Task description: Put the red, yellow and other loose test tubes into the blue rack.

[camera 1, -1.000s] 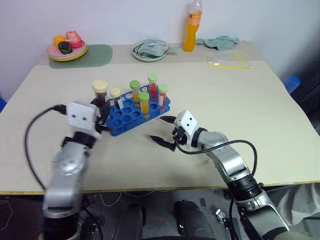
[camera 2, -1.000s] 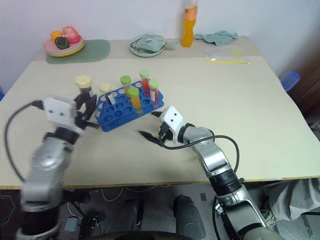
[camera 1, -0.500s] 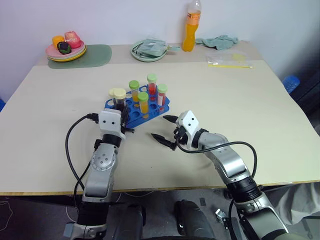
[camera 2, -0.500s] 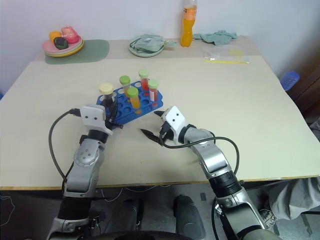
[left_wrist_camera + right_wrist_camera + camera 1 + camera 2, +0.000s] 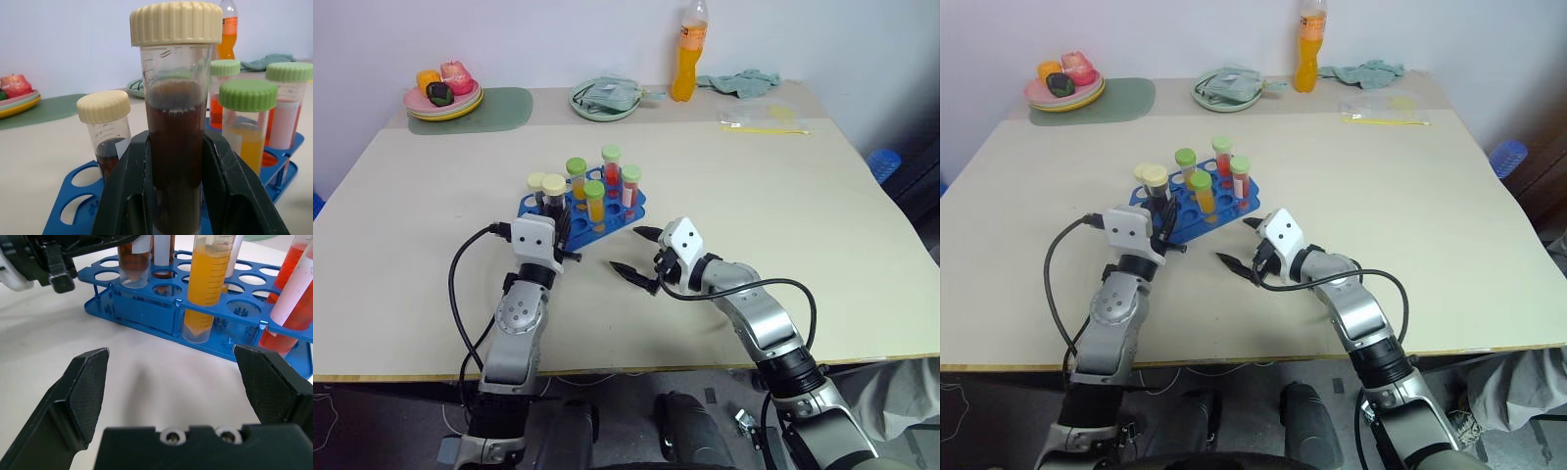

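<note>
**Maroon tube gripped at the rack's near-left corner**

Left pincer (image 5: 176, 205) closed on the maroon tube (image 5: 175, 147), cream cap up, tube upright between the two black fingers (image 5: 129, 196). Held at the near-left end of the blue rack (image 5: 570, 227), lower end down among the rack's holes; seated or not, cannot tell. Just beside it, a second cream-capped tube (image 5: 106, 129) with dark liquid, standing in the rack.

Right pincer (image 5: 634, 251) spread wide and empty, low over the worktop (image 5: 754, 186), just in front of the rack's near-right side, fingertips apart from it.

Already standing in the rack: a yellow-orange tube with green cap (image 5: 594, 203), a red tube with green cap (image 5: 612, 168), a red tube with white label and green cap (image 5: 630, 189), and one more green-capped tube (image 5: 577, 177) behind the yellow-orange one. Rack near the middle of the worktop, turned at an angle.

Along the far edge: a stack of plates with toy food (image 5: 443, 96) on a green mat (image 5: 504, 106), a green plate with a cloth (image 5: 605, 98), an orange drink bottle (image 5: 688, 54), another crumpled cloth (image 5: 740, 80) and a clear bag (image 5: 764, 119).
</note>
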